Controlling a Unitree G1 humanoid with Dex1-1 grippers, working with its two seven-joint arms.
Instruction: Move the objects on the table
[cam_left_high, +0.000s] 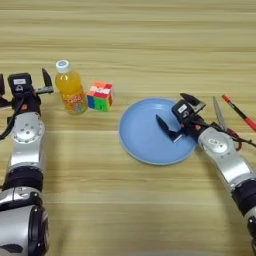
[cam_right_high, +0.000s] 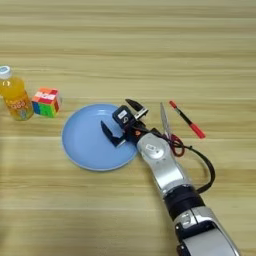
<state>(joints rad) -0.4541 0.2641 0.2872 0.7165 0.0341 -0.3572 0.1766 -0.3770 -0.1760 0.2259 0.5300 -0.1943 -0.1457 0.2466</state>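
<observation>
An orange-drink bottle (cam_left_high: 71, 92) with a white cap stands upright at the left of the table (cam_left_high: 130, 45). My left gripper (cam_left_high: 24, 80) is open just left of the bottle, its near finger a short gap from it. A thin black pen (cam_right_high: 186, 119) with red ends lies at an angle on the right. My right gripper (cam_right_high: 122, 121) is open over the right part of a blue plate (cam_right_high: 85, 140), with nothing between its fingers. The pen lies a little to its right.
A multicoloured puzzle cube (cam_left_high: 100, 96) sits between the bottle and the plate. Scissors (cam_right_high: 164, 120) with red handles lie between my right arm and the pen. A black cable loops beside the right forearm.
</observation>
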